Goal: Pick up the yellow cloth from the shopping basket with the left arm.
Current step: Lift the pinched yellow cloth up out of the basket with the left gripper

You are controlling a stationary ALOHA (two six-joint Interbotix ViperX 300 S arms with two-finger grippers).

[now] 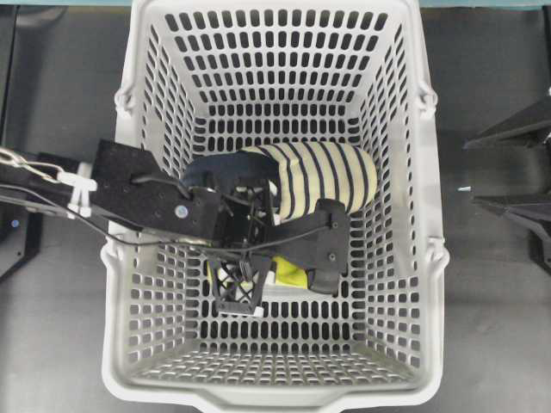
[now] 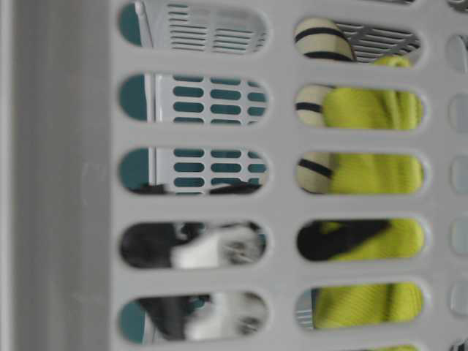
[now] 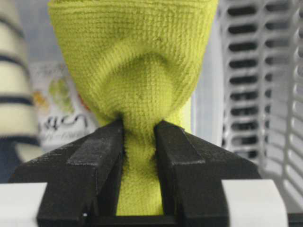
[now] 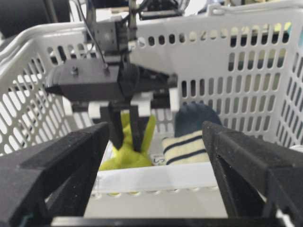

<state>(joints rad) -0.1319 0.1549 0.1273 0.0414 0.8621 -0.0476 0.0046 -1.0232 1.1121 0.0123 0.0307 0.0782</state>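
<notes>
Because the left arm's black lattice-framed pincer (image 3: 139,142) has clenched on a gathered fold of the small yellow-green terry cloth (image 3: 135,61), the fabric bunches into a narrow neck between the two fingers (image 3: 92,161) and fans out wide beyond them. That pinch at a raised fold, and not along a flat edge, looks chosen so the soft pile cannot slip out as the arm lifts. In the right wrist view the pincer points down into the large light-grey perforated plastic basket (image 1: 129,215), and the cloth hangs from it with its lower end apparently resting on a flat printed packet (image 3: 59,109) on the basket floor, so the lift seems barely begun.

Just beside the cloth, toward the far wall, lies the cream fabric slipper with navy stripes (image 1: 323,176); it is outside the grip, so it should stay behind. From overhead the black left arm (image 1: 146,198) reaches in over the basket's left rim, hiding most of the cloth near the middle of the floor.

At the right edge of the dark desk (image 1: 499,301), the right arm's black pointed pincer (image 4: 156,198) waits outside the basket, spread wide and gripping nothing.
</notes>
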